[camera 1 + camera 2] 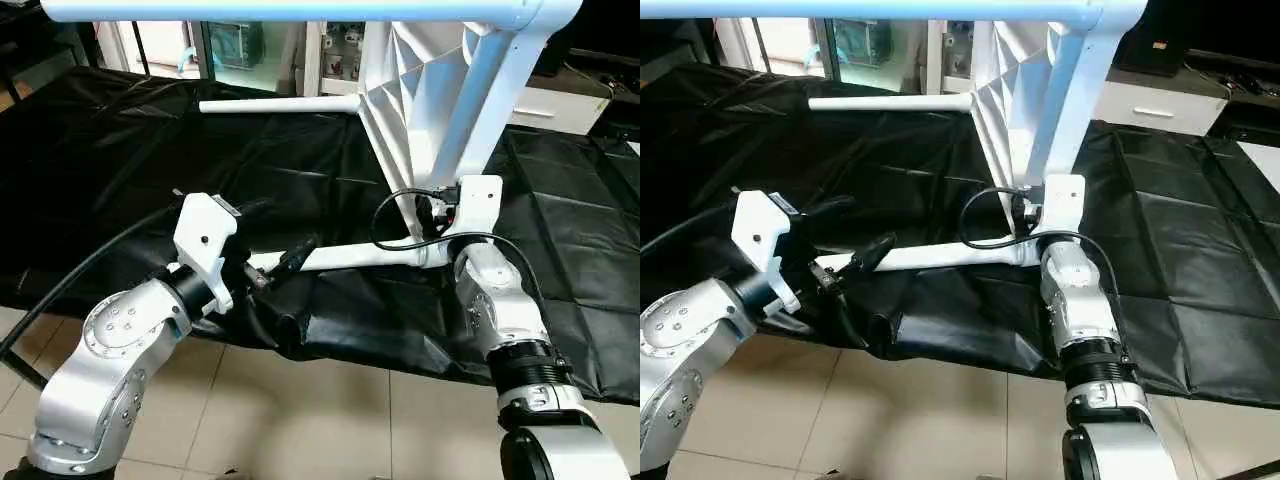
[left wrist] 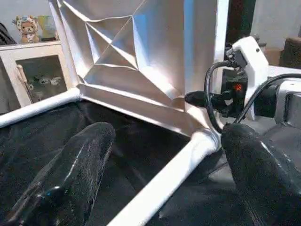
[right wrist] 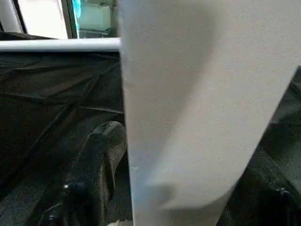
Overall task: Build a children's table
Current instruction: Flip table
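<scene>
Left gripper (image 2: 164, 160) jaws wide apart — right gripper (image 1: 432, 212) nearly level, forearm raised

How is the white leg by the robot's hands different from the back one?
The near white tube leg sits between the left gripper's open jaws; the far white tube leg has no gripper nearby. The near leg slants slightly; the far leg lies level. Both join the white ribbed tabletop.

White ribbed table top (image 1: 410, 90) on edge, legs (image 1: 360, 256) fitted
</scene>
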